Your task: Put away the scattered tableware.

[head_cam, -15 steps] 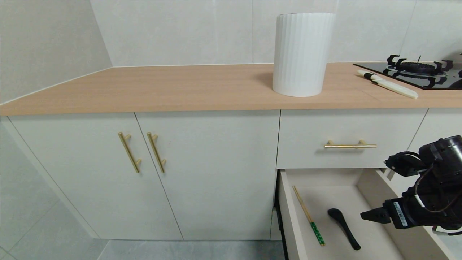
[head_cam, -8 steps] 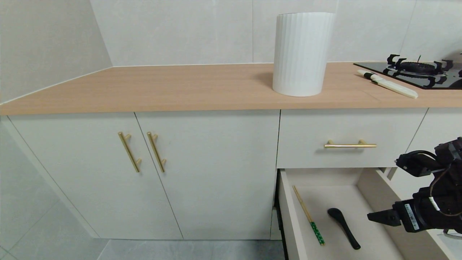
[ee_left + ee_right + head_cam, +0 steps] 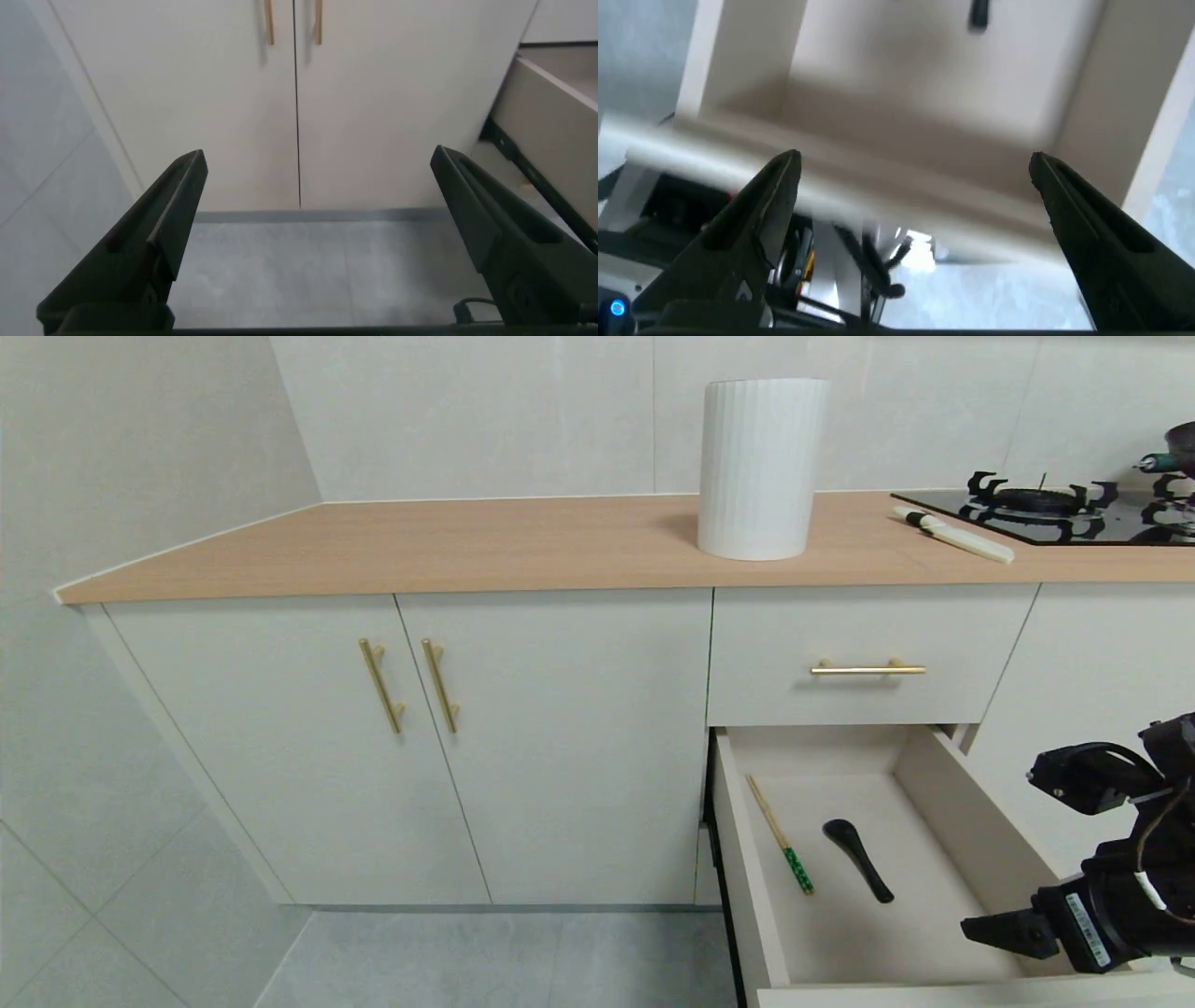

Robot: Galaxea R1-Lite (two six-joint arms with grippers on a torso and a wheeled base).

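chopsticks point(image 3: 780, 835) and black spoon point(image 3: 857, 859) lie apart in open drawer point(image 3: 747, 882)

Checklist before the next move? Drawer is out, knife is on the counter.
1. Drawer open: ok.
2. Chopsticks and spoon inside the drawer: ok.
3. Knife put away: not ok, it lies on the counter by the stove.
4. Right claw open and empty, at the drawer's front: ok.
5. Left claw open and empty: ok.
6. Knife within the right claw's reach from here: cannot tell.
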